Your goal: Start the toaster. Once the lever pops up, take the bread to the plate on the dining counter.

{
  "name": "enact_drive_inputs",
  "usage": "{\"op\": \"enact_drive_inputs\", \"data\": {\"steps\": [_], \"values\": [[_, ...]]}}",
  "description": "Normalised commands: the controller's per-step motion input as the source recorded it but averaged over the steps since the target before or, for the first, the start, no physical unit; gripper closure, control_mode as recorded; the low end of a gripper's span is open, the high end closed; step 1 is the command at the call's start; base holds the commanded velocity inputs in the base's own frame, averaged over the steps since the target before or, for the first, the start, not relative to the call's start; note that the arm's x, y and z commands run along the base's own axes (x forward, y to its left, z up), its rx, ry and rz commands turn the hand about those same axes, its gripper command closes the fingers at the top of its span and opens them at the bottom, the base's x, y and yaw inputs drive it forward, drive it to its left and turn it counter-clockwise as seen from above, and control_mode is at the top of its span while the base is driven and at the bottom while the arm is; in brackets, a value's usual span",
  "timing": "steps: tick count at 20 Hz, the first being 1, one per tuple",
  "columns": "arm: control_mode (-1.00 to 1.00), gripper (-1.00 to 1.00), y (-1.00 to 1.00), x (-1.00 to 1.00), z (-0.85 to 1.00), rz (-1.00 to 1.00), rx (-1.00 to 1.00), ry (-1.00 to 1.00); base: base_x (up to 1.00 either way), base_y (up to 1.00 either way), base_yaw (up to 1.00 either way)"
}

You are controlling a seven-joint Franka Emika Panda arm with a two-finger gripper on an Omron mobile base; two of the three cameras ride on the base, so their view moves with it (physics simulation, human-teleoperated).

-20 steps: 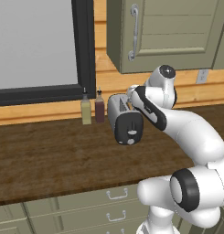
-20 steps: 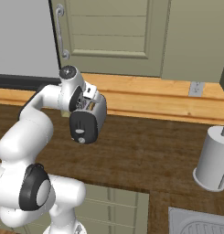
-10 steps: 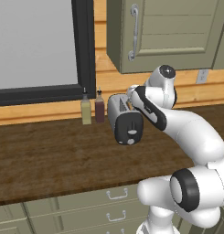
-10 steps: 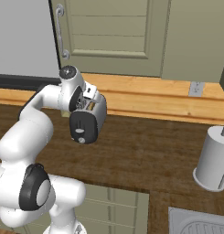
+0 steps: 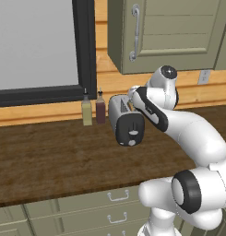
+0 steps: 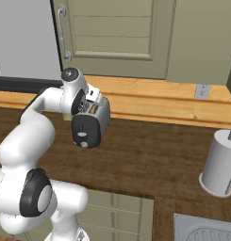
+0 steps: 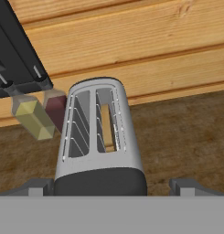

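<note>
The silver toaster (image 5: pixel 126 120) stands on the dark wood worktop (image 5: pixel 50 156) by the back wall, its black end panel with the round knob facing the base; it also shows as the toaster (image 6: pixel 91 123). From the hand, the toaster (image 7: pixel 99 137) lies just below, and the bread (image 7: pixel 109 130) sits sunk in its right slot as a tan strip. My gripper (image 7: pixel 112 187) hovers over the toaster's near end, open, its fingertips (image 7: pixel 38 186) wide apart on either side of the black panel and holding nothing. The plate and the dining counter are out of view.
A yellow-green bottle (image 5: pixel 87 113) and a dark red bottle (image 5: pixel 100 109) stand just left of the toaster under the black-framed window (image 5: pixel 84 46). A sage cabinet (image 5: pixel 169 32) hangs overhead. To the right stand a white paper towel roll and a sink corner (image 6: pixel 206 228).
</note>
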Motion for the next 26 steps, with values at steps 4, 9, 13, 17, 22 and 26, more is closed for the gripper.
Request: {"op": "enact_drive_inputs", "data": {"steps": [4,9,13,17,22,26], "values": [[-1.00,-1.00,0.00,0.00,0.00,0.00,0.00,0.00,0.00,0.00,0.00],[-1.00,-1.00,0.00,0.00,0.00,0.00,0.00,0.00,0.00,0.00,0.00],[-1.00,-1.00,0.00,0.00,0.00,0.00,0.00,0.00,0.00,0.00,0.00],[-1.00,-1.00,0.00,0.00,0.00,0.00,0.00,0.00,0.00,0.00,0.00],[-1.00,-1.00,0.00,0.00,0.00,0.00,0.00,0.00,0.00,0.00,0.00],[-1.00,-1.00,0.00,0.00,0.00,0.00,0.00,0.00,0.00,0.00,0.00]]}}
